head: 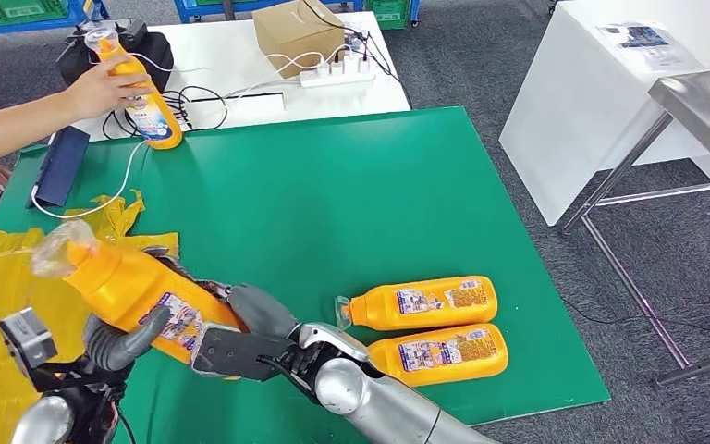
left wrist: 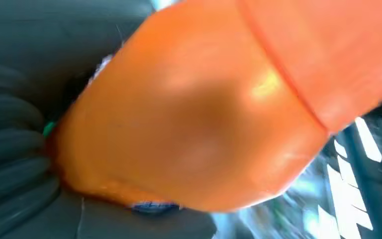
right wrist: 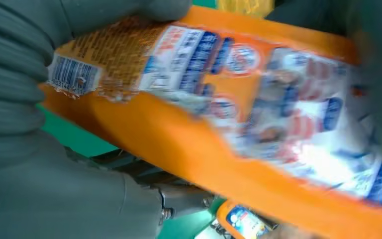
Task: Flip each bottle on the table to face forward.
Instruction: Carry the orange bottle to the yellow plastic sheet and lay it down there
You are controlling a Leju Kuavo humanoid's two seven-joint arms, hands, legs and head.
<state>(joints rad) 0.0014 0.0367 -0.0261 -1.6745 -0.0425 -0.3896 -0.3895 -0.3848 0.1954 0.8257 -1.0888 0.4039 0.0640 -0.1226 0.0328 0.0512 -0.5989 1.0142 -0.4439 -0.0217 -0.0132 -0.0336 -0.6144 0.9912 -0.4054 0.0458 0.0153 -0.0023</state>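
Both my hands hold one orange bottle tilted above the table's front left corner, its clear cap pointing up and left. My left hand grips it from below at mid-body, and my right hand grips its base end. In the left wrist view the bottle's orange body presses against my left hand. The right wrist view has its label facing the camera beside my right hand. Two more orange bottles lie side by side on the green table, labels up, caps to the left.
A person's hand holds another orange bottle upright at the table's far left corner. Yellow bags and a blue folder lie at the left. Behind are a cardboard box, power strip and cables.
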